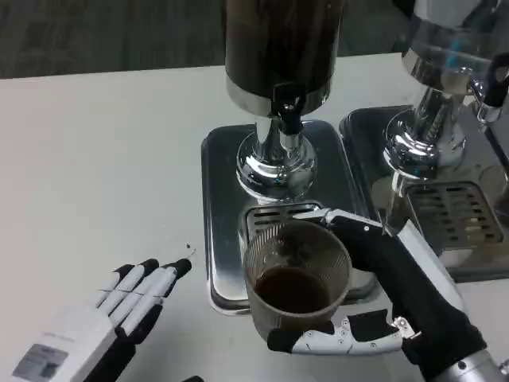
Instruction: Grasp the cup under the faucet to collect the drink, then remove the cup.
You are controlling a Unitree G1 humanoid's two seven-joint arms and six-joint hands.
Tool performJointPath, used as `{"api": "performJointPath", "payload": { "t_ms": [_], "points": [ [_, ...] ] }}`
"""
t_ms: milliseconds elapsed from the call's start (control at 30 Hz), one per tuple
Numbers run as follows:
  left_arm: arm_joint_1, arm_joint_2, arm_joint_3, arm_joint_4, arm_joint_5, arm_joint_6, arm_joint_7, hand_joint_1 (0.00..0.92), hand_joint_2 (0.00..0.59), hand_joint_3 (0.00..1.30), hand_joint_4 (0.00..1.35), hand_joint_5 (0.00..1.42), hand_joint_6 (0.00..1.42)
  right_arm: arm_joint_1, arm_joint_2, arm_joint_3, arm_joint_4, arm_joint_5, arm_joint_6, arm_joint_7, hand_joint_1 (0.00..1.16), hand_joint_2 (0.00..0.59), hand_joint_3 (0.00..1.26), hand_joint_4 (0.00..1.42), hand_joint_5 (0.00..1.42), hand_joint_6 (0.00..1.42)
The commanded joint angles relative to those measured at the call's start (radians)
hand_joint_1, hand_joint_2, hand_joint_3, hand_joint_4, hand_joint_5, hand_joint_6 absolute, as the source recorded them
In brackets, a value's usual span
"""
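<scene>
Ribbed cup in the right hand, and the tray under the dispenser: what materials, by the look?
Ribbed translucent cup, held by the right hand: likely clear or smoky plastic, possibly glass; the dark drink shows through its fluted wall. Rectangular silver drip tray: probably polished stainless steel, judging by the mirror-like reflections, with a slotted grille near the cup.

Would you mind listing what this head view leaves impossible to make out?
- Dispenser: top cut off by the upper edge.
- Second dispenser: cut by the top and right edges.
- Cup: its right side and part of its lower front are hidden by the right hand holding it.
- Left hand: its wrist runs off the bottom edge.
</scene>
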Motion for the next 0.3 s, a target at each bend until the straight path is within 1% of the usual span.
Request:
{"api": "performJointPath", "payload": {
  "t_ms": [33, 300],
  "points": [
    [-0.001, -0.001, -0.009, -0.006, -0.013, 0.008, -0.010, 0.000, 0.189, 0.00, 0.00, 0.00, 0.00, 0.002, 0.009, -0.009, -0.041, 0.029, -0.015, -0.010, 1.03, 0.112, 0.65, 0.73, 0.77, 0.97],
    [-0.004, 0.002, -0.005, -0.008, -0.011, 0.015, -0.009, 0.000, 0.189, 0.00, 0.00, 0.00, 0.00, 0.008, 0.015, -0.009, -0.038, 0.032, -0.020, -0.013, 1.03, 0.112, 0.65, 0.73, 0.77, 0.97]
  ]
}}
